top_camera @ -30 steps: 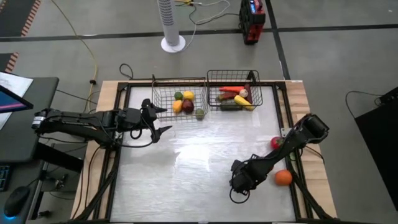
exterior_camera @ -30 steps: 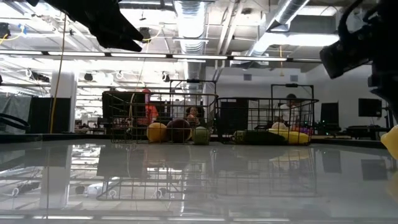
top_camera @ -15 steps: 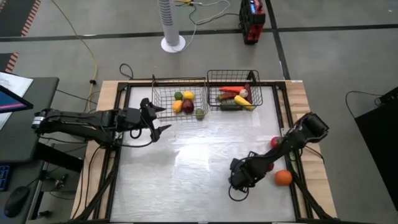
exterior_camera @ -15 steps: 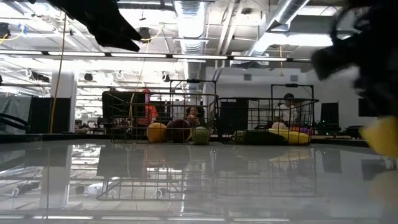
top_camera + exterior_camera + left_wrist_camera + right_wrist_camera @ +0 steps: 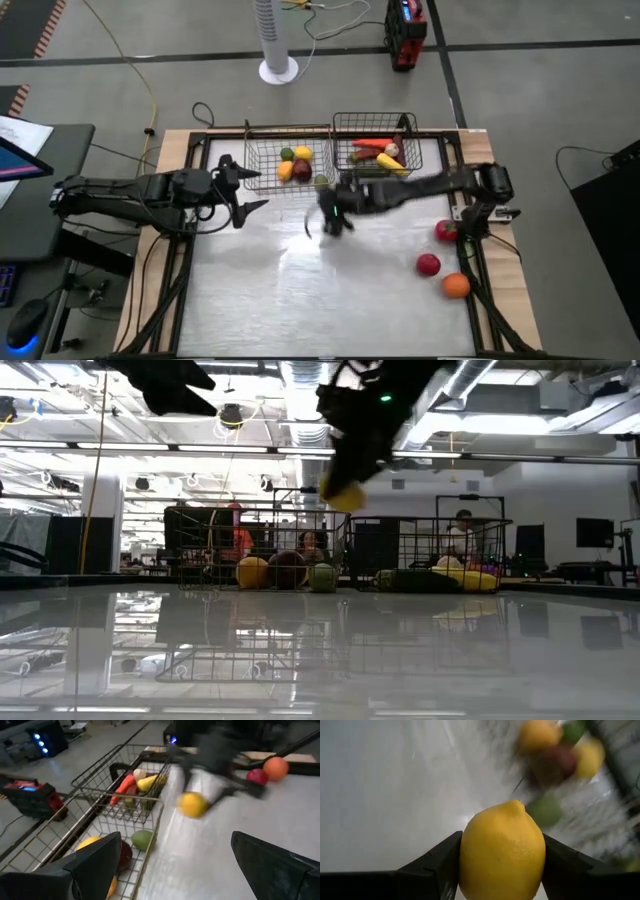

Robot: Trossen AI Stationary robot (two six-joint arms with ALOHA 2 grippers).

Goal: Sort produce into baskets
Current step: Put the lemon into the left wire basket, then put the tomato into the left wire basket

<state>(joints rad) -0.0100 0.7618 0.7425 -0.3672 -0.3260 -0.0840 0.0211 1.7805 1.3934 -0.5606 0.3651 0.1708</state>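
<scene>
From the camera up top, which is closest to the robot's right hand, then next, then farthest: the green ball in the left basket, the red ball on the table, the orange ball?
Measured from the right hand, which grips a lemon:
1. Green ball, at the lighter basket's corner, just beyond the hand.
2. Red ball, on the table toward its right side.
3. Orange ball, by the right edge, past the red one.

A blurred dark gripper [image 5: 210,767] carries a yellow lemon [image 5: 192,803] above the table [image 5: 210,860], beside two wire baskets [image 5: 107,807] holding produce. A red fruit [image 5: 257,776] and an orange one [image 5: 276,768] lie farther off.
</scene>
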